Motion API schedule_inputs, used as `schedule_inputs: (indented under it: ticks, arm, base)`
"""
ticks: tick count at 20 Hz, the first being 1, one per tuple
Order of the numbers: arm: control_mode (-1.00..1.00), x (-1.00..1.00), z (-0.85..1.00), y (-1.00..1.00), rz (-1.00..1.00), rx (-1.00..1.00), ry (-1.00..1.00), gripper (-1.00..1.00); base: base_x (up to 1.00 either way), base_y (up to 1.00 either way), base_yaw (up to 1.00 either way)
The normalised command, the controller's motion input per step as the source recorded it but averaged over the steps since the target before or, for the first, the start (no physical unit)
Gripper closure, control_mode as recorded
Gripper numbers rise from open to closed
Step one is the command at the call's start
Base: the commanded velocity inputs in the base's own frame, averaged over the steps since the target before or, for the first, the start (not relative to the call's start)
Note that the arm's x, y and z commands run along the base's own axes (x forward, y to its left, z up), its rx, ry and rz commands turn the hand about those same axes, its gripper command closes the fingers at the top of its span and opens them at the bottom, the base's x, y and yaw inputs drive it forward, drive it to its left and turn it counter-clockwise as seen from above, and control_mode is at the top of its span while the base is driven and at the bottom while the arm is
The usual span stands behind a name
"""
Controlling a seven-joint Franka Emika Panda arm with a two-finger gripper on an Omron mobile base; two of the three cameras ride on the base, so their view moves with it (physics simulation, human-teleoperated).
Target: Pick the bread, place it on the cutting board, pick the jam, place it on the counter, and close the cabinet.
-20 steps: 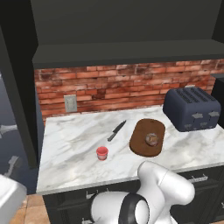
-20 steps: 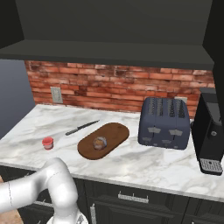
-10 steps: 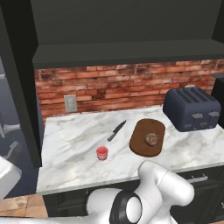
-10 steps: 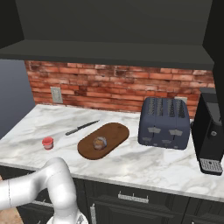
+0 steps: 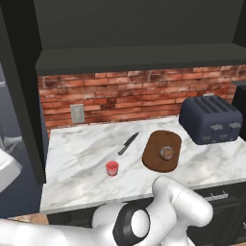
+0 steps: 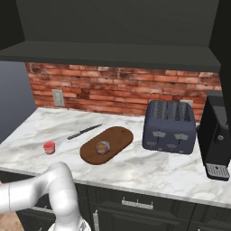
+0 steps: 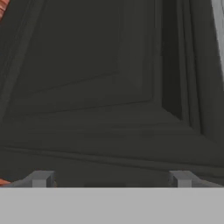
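Observation:
The bread (image 5: 166,153) (image 6: 103,147) lies on the cutting board (image 5: 156,144) (image 6: 118,136) in the middle of the counter (image 5: 81,158) (image 6: 149,171). To the board's left the red jam (image 5: 112,167) (image 6: 49,147) stands upright on the marble. Above hangs the dark cabinet (image 5: 134,29) (image 6: 113,27), and its door (image 5: 21,96) stands open at the left. In the hand view my gripper (image 7: 109,179) is open, both fingertips (image 7: 41,178) spread wide and close in front of the raised-panel door (image 7: 87,65), with a silver handle (image 7: 218,26) at the upper right. Nothing is between the fingers.
A black knife (image 5: 128,142) (image 6: 84,131) lies behind the jam. A dark blue toaster (image 5: 210,118) (image 6: 169,126) stands right of the board, and a black coffee machine (image 6: 216,135) at the far right. A brick wall (image 5: 120,93) backs the counter.
My arm has swung higher and further left across the bottom of the left base view. Bread, board, jam and knife have not moved.

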Motion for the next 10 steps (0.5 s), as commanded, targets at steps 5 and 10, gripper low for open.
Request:
schedule_inputs:
  ticks: [5, 10]
  arm:
    - [-1.00, 0.18, 0.05, -0.14, -0.07, 0.00, 0.00, -1.00]
    - [-1.00, 0.00, 0.02, -0.24, -0.13, 0.00, 0.00, -1.00]
  base:
    - [0.00, 0.00, 0.00]
    - [0.00, 0.00, 0.00]
